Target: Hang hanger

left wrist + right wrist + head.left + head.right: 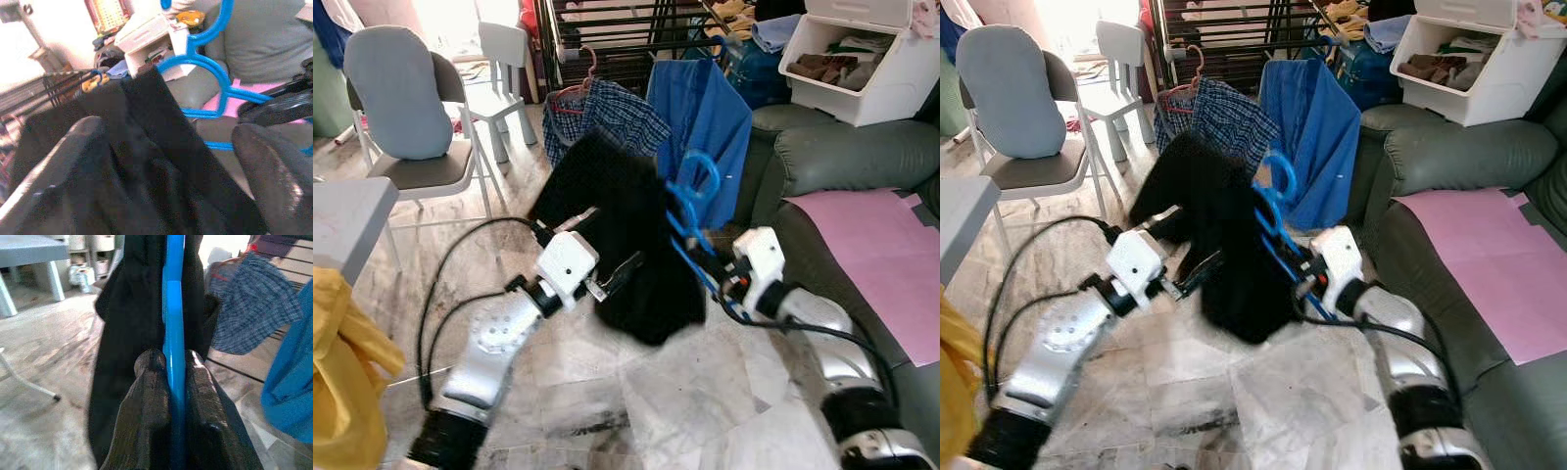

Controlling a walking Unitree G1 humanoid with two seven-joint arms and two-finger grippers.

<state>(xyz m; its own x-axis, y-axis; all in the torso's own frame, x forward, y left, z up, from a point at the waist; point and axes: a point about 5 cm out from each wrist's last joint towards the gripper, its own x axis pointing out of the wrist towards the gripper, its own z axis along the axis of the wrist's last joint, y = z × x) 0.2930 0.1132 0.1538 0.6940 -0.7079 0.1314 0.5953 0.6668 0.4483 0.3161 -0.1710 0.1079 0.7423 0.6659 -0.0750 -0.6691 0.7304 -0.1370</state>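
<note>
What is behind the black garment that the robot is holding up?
Behind the black garment hang a plaid shirt and a blue shirt on the drying rack. Their lower parts and the floor behind are covered.

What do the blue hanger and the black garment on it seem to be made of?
Hanger: probably plastic, with its smooth, evenly bright blue, moulded curves. Black garment: cloth, matte and limp, folding and draping over the hanger. The exact fibre cannot be told.

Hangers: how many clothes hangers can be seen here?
2. The blue plastic hanger carrying the black garment is clamped in the right gripper; a pink hanger holds the plaid shirt on the rack. The hanging blue shirt may hide another.
</note>
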